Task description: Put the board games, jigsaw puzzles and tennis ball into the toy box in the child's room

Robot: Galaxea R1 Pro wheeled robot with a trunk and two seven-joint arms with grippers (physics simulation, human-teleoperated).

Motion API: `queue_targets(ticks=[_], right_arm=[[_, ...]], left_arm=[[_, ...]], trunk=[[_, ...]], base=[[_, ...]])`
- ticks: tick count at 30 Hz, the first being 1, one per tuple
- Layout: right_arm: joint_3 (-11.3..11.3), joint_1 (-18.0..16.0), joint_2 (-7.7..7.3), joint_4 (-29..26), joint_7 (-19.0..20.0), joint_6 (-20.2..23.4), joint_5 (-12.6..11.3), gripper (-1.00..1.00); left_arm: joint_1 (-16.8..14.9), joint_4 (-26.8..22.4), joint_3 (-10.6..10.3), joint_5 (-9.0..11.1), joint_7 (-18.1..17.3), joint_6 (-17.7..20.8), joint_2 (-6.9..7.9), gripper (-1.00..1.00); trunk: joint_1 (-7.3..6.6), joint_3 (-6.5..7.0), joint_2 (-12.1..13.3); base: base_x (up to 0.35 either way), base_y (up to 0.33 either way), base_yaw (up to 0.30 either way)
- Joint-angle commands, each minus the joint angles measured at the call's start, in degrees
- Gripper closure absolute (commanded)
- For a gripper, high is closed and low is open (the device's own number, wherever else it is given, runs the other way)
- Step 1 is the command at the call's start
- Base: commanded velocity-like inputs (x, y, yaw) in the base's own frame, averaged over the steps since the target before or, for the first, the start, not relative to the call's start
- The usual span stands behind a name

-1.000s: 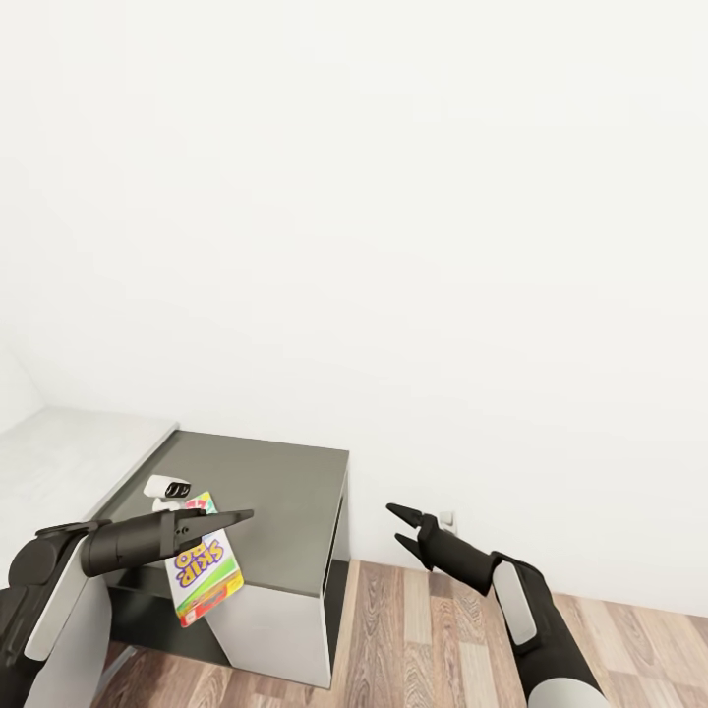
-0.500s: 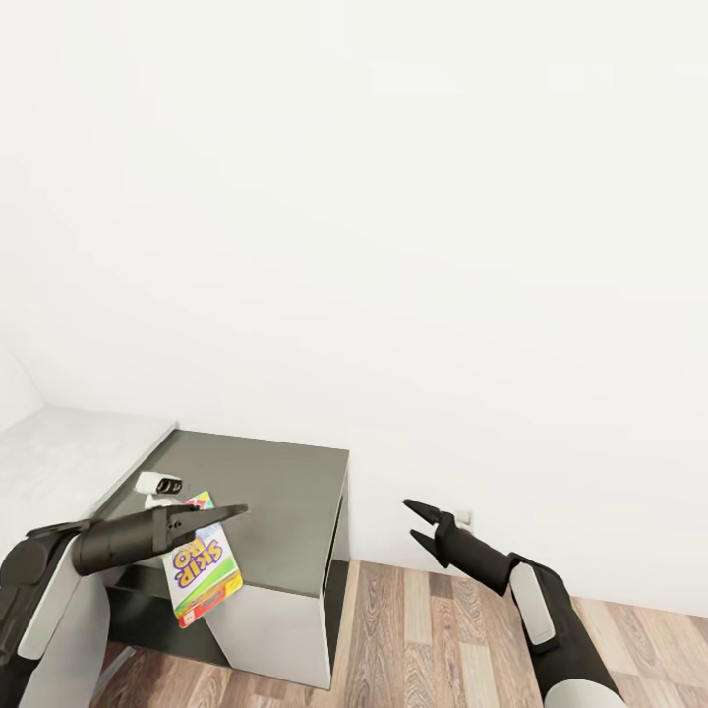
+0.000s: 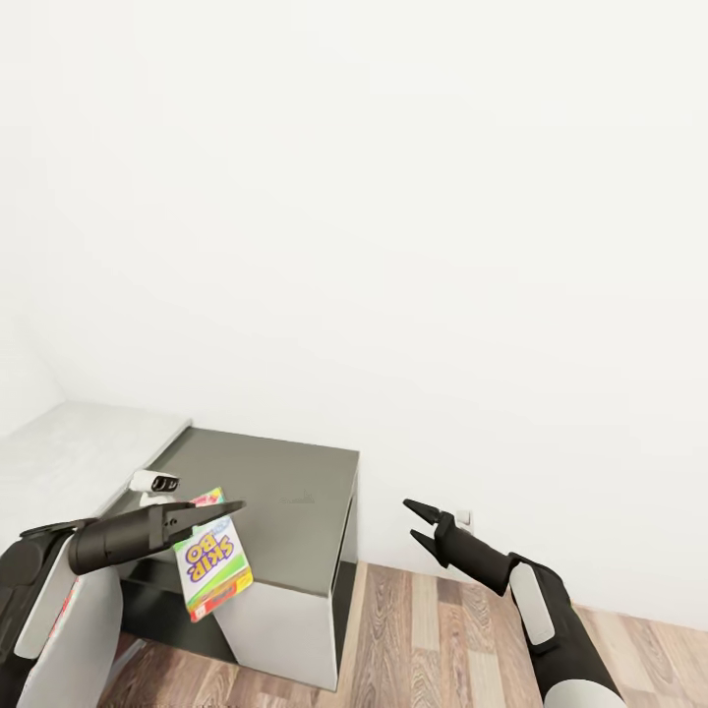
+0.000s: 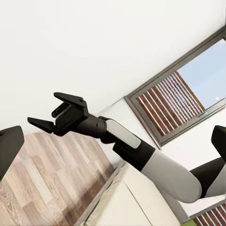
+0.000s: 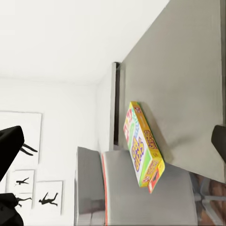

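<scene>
A "SKIP BO" board game (image 3: pixel 213 559), a small bright flat box, lies on the table's dark grey section (image 3: pixel 295 482), jutting over its front edge; my left gripper is open and holds nothing. The right wrist view catches the same box (image 5: pixel 143 146) edge-on against the table top (image 5: pixel 188 70). My right gripper (image 3: pixel 409 519) is open and holds nothing, out over the wood floor to the right of the table. The left wrist view looks across at it (image 4: pixel 42 107). The toy box, the puzzles and the tennis ball are out of view.
The table's light grey top (image 3: pixel 79 447) runs off to the left. A bare white wall with a socket (image 3: pixel 462 516) stands close ahead. Wood floor (image 3: pixel 423 639) lies right of the table. A grey-framed window (image 4: pixel 188 89) and black silhouette prints (image 5: pixel 47 200) show in the wrist views.
The view has shifted a little. My left gripper has drawn slightly back to the left and the box has stayed put. The right gripper has edged to the right.
</scene>
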Motion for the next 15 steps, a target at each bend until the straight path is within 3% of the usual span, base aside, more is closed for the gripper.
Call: queue_targets(ticks=[1,6,15], right_arm=[[-0.23,-0.05,0.06,-0.03,0.22,0.28,0.18,-1.00],[-0.16,-0.05,0.14,-0.03,0.20,0.15,0.19,-1.00],[-0.06,-0.05,0.26,-0.03,0.20,0.06,0.21,-1.00]], left_arm=[[-0.06,0.01,-0.04,0.13,-0.12,0.62,-0.01,-1.00],[-0.06,0.01,-0.07,0.16,-0.14,0.59,-0.04,-1.00],[-0.04,0.01,-0.10,0.17,-0.14,0.48,-0.13,-1.00]], trunk=[[0.02,-0.03,-0.09],[0.02,0.27,-0.09],[0.02,0.80,-0.09]], base=[[-0.093,0.000,0.214],[-0.162,0.031,0.229],[-0.041,0.005,0.240]])
